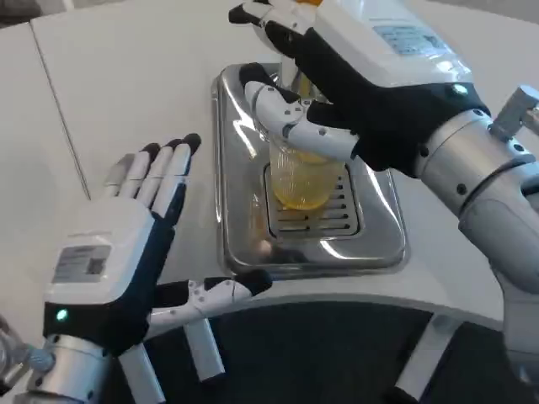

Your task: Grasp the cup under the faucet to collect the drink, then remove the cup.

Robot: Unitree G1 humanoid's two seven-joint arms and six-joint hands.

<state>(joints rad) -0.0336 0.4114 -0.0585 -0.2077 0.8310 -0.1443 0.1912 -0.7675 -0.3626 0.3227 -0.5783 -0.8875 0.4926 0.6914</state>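
The right hand (324, 93) is open above the cup (301, 181), so it does not have the cup gripped. The cup is directly beneath that hand, on or just above the slotted grate of the steel drip tray (240, 244); whether its base touches the grate cannot be told. Yellow drink fills the lower part of the clear, ribbed cup. The faucet itself is hidden behind the right hand. The left hand (126, 244) hovers flat over the table, well to the left of the tray, fingers straight and spread, holding nothing. Judging by the liquid already inside, collecting is under way or close to done, and removal is not yet begun. The next move calls for gripping the cup and keeping it upright while drawing it clear of the tray, slowly enough that nothing slops over.
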